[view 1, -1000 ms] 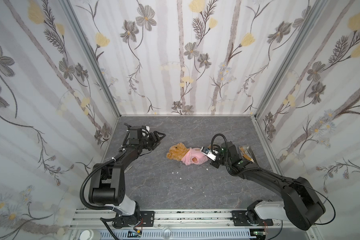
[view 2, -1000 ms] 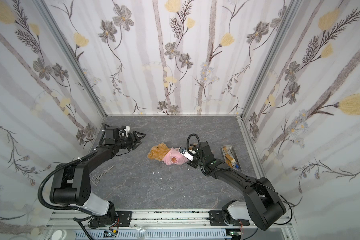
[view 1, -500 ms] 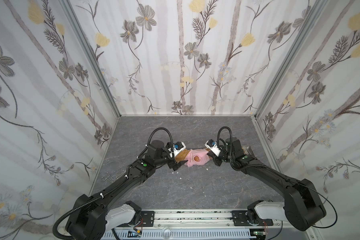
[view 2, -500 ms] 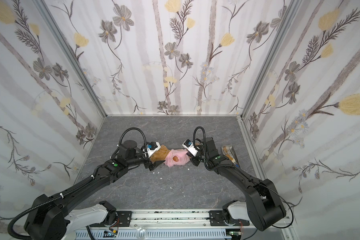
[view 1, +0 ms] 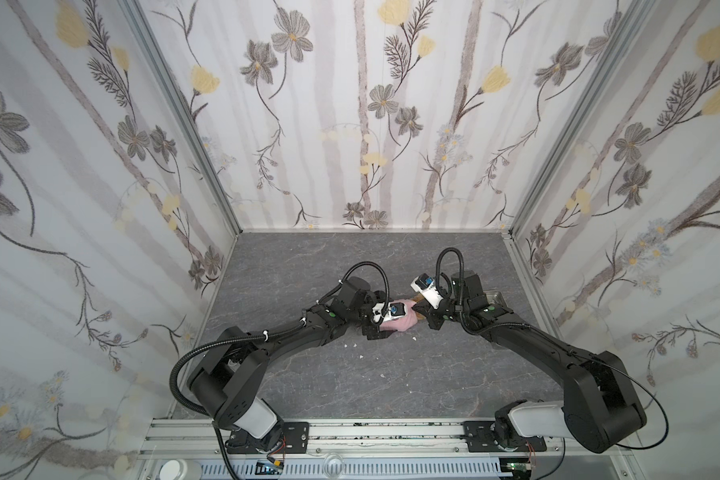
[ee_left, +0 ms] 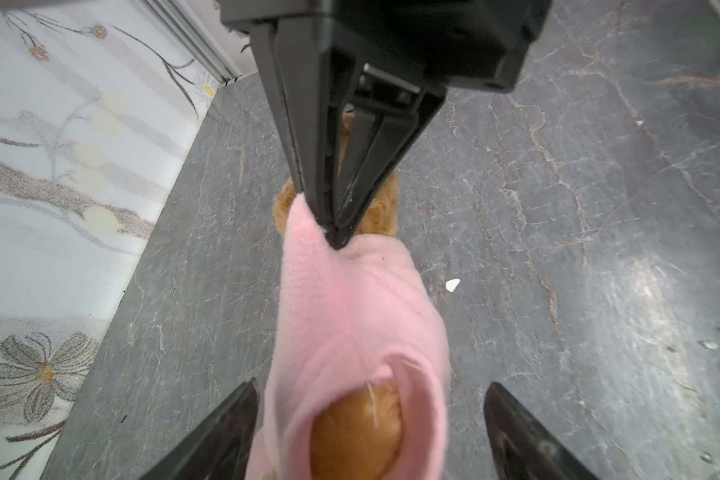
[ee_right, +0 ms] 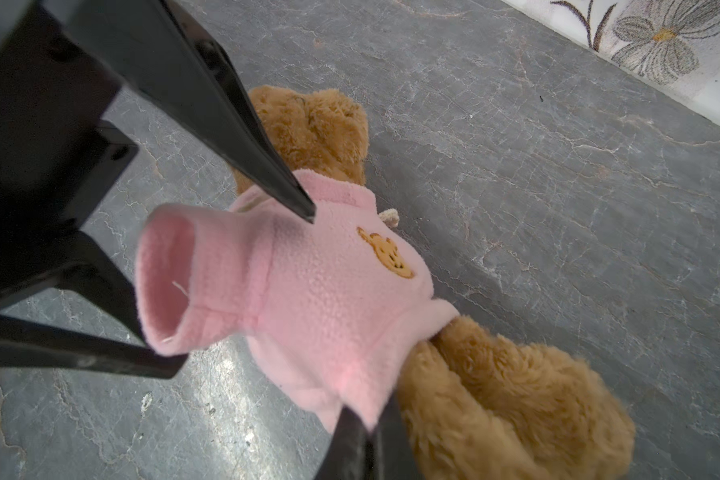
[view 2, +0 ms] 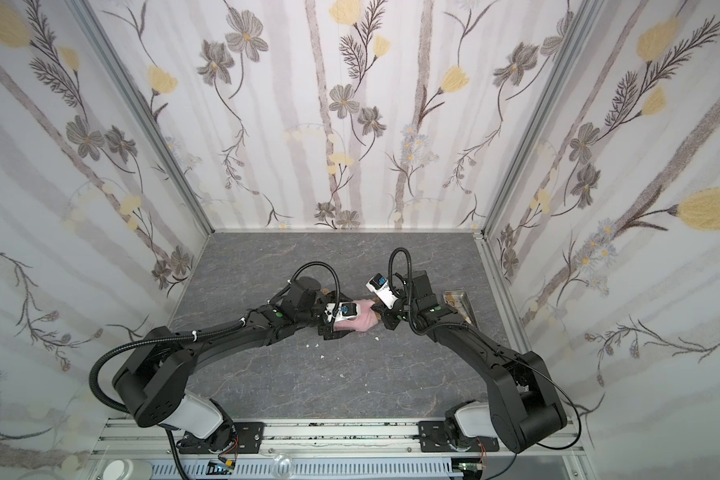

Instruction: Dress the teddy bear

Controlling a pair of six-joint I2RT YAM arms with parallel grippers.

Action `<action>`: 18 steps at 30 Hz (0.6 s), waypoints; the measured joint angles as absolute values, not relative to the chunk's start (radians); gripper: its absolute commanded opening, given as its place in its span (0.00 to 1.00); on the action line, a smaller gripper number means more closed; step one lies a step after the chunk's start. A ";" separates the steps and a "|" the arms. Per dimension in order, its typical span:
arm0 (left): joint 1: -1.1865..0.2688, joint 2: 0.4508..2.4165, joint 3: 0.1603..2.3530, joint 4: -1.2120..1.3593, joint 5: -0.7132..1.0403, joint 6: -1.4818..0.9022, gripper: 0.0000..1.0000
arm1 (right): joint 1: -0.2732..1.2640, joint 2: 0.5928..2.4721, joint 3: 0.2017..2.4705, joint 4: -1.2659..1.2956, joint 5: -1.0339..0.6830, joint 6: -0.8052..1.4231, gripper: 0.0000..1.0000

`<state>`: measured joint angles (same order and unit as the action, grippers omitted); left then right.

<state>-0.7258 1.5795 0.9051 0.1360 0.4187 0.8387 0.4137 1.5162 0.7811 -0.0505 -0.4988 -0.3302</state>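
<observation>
The teddy bear (ee_right: 516, 407), golden-brown and fluffy, lies on the grey floor wearing a pink hoodie (ee_right: 333, 299) with a small orange bear-face patch. In both top views mostly the hoodie (view 1: 404, 323) (view 2: 362, 323) shows between the arms. My left gripper (ee_left: 371, 384) (ee_right: 246, 293) (view 1: 381, 328) is open, one finger on each side of a pink sleeve (ee_left: 350, 332). Brown plush shows inside that sleeve's mouth. My right gripper (ee_right: 360, 424) (ee_left: 335, 243) (view 1: 418, 313) is shut on the hoodie's hem by the bear's legs.
A small metal tray (view 1: 493, 297) (view 2: 458, 297) stands to the right, behind the right arm. White crumbs (view 1: 354, 344) lie on the floor in front of the bear. Flowered walls close in the left, back and right sides.
The left arm has swung from the back left over to the bear and now stands open around the sleeve. The right gripper has kept its hold while the bear turned and shifted slightly.
</observation>
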 measured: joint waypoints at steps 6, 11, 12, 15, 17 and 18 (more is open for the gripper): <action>-0.720 1.681 0.937 0.196 0.428 0.833 0.51 | 0.413 1.517 0.781 -0.049 -0.517 -0.318 0.00; -0.706 1.706 0.943 0.224 0.466 0.811 0.26 | 0.409 1.497 0.772 -0.045 -0.518 -0.303 0.31; -0.700 1.706 0.943 0.227 0.479 0.810 0.23 | 0.406 1.489 0.766 -0.041 -0.518 -0.296 0.40; -0.668 1.704 0.942 0.224 0.522 0.781 0.14 | 0.405 1.435 0.731 0.001 -0.516 -0.290 0.67; -0.642 1.691 0.942 0.215 0.559 0.768 0.12 | 0.405 1.388 0.696 0.022 -0.510 -0.290 0.99; -0.629 1.679 0.941 0.208 0.578 0.749 0.11 | 0.405 1.358 0.676 0.036 -0.505 -0.290 1.00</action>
